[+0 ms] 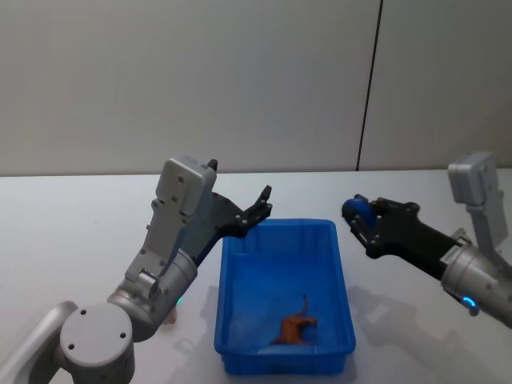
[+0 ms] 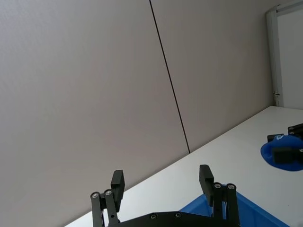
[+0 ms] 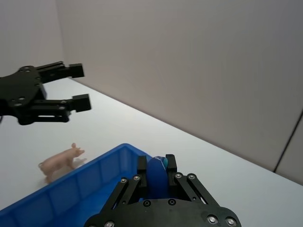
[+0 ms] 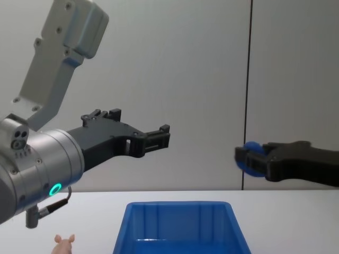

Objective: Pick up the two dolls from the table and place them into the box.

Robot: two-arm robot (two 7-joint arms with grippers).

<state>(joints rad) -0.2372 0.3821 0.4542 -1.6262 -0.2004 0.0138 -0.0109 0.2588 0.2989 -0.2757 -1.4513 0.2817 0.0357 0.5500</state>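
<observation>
The blue box [image 1: 284, 364] sits in front of me, and a small orange-brown toy animal [image 1: 296, 326] lies inside near its front. A pale pink pig doll [image 3: 61, 161] stands on the table just outside the box's left wall, low in the chest view [image 4: 64, 243]. My left gripper [image 1: 264, 202] hovers open and empty above the box's far left corner; its fingers [image 2: 117, 182] are spread wide. My right gripper [image 1: 356, 214] hangs in the air beyond the box's far right corner, shut on a small blue toy [image 3: 156, 177].
The white table [image 1: 80, 216] runs back to a grey wall with a dark vertical seam [image 1: 368, 88]. My left arm's grey wrist housing [image 4: 37, 164] bulks large over the pig's side of the table.
</observation>
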